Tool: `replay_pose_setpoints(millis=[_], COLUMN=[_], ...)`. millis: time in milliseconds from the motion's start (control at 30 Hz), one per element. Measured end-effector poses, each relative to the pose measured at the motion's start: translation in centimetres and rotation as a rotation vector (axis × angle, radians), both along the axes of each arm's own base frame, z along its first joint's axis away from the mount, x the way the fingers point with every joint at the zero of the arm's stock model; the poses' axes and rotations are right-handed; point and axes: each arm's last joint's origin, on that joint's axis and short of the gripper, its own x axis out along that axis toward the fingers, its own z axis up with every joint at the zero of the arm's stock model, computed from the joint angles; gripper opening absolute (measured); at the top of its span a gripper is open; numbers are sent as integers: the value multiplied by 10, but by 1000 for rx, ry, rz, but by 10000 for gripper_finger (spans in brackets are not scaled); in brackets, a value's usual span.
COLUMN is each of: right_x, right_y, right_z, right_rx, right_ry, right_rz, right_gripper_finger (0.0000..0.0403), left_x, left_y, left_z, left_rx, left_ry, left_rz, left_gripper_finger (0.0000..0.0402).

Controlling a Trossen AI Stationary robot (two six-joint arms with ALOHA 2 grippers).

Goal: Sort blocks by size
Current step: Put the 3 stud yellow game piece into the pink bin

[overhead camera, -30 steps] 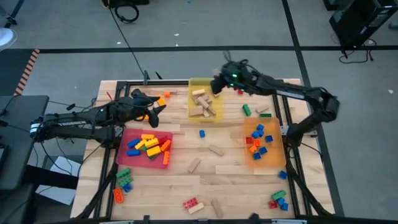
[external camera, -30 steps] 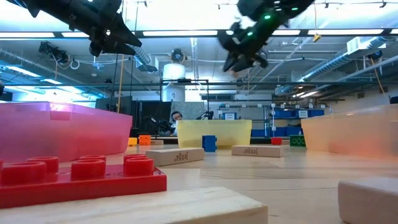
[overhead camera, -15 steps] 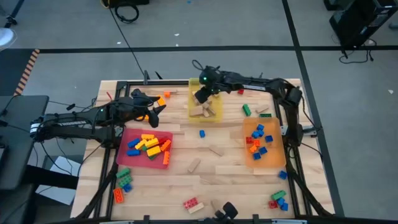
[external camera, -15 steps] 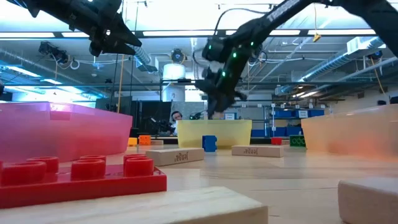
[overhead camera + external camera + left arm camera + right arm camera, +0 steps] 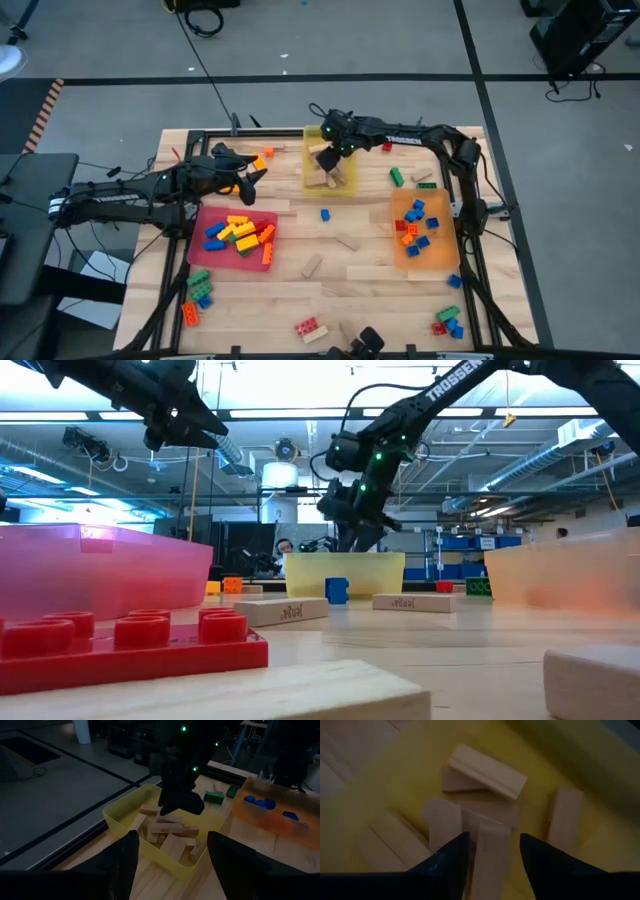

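My right gripper (image 5: 328, 152) reaches down into the yellow tray (image 5: 312, 132) at the table's far middle, with a tan wooden block (image 5: 491, 855) between its fingers. Several more tan blocks (image 5: 487, 770) lie piled on the tray's floor. In the low view my right gripper (image 5: 355, 538) dips behind the tray's near wall (image 5: 345, 575). My left gripper (image 5: 250, 175) is open and empty, held above the table left of the yellow tray, near two orange bricks (image 5: 259, 158). Its fingers (image 5: 122, 862) frame the tray in the left wrist view. My right gripper has the tan block (image 5: 492, 840) between its two fingers, the block running lengthwise along them. The fingers come from above, slanting down into the tray. The block's far end (image 5: 492, 827) is at the pile of blocks; whether it rests on them I cannot tell.
A red tray (image 5: 200, 240) with yellow, blue and red bricks is at the near left. An orange tray (image 5: 445, 250) with blue and red bricks is at the right. Loose wooden blocks (image 5: 347, 243), a blue brick (image 5: 325, 214), green bricks (image 5: 397, 177) and mixed bricks (image 5: 197, 290) lie about.
My right gripper has gone toward the table's left edge, from beside the yellow tray's far right corner to over it, and has come down into the tray with the block.
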Motion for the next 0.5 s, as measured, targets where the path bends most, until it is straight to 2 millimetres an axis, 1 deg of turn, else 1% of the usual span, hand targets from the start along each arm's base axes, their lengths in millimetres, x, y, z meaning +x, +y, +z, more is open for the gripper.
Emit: replay_pose_setpoints(millis=[167,333,500], right_x=[-5,-16,-32], right_y=[3,9,17], right_z=[18,48,82], right_rx=[-16,-47,-75], right_ry=[-28,-69,-109], right_rz=[0,12,15], right_gripper_finger=[219,242,253], left_x=[0,0,0], left_y=[0,0,0], left_z=[0,0,0], left_rx=[0,0,0], left_ry=[0,0,-4], left_rz=[-1,-1,-1], left_gripper_finger=[243,243,243])
